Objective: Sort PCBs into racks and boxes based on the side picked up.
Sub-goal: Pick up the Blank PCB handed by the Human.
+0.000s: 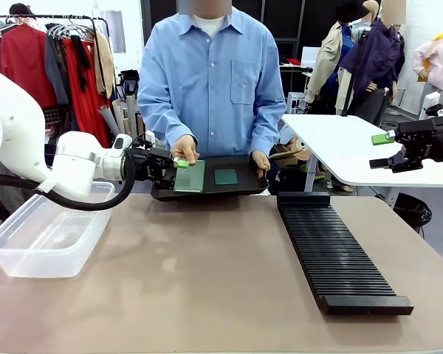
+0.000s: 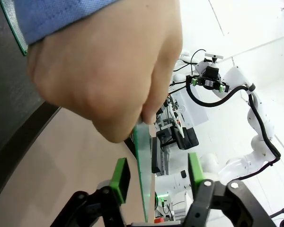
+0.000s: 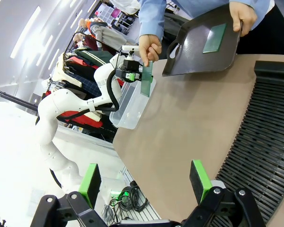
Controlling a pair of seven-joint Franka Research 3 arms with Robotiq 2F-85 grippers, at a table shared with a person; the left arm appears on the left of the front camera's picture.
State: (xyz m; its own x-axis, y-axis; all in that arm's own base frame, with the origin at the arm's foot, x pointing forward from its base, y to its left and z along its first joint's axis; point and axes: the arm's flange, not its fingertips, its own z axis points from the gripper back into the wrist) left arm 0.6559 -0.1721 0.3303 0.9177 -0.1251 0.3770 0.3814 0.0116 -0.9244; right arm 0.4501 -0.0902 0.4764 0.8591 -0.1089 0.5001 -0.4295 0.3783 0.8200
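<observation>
PCB (image 2: pixel 142 175) stands edge-on between my left gripper (image 2: pixel 156 163) pads, with gaps on both sides, so the jaws are apart and not clamping. A person's hand (image 2: pixel 109 71) pinches its top edge. My right gripper (image 3: pixel 144 182) is spread wide and holds nothing. Farther off, a darker PCB (image 1: pixel 226 176) lies on the black tray (image 1: pixel 247 188).

White side table (image 1: pixel 340 147) — clothes rail (image 1: pixel 74 18) behind

The tabletop (image 1: pixel 207 295) was smooth, matt brown; the box (image 1: pixel 29 254) was clear, faintly glossy plastic (its walls looked cloudy). The rack (image 1: pixel 340 258) was matt black and finely ribbed, the tray (image 1: pixel 247 184) smooth black with a dull sheen. The larger PCB (image 1: pixel 190 177) looked glassy pale green; the person's shirt (image 1: pixel 214 81) was blue cloth.
</observation>
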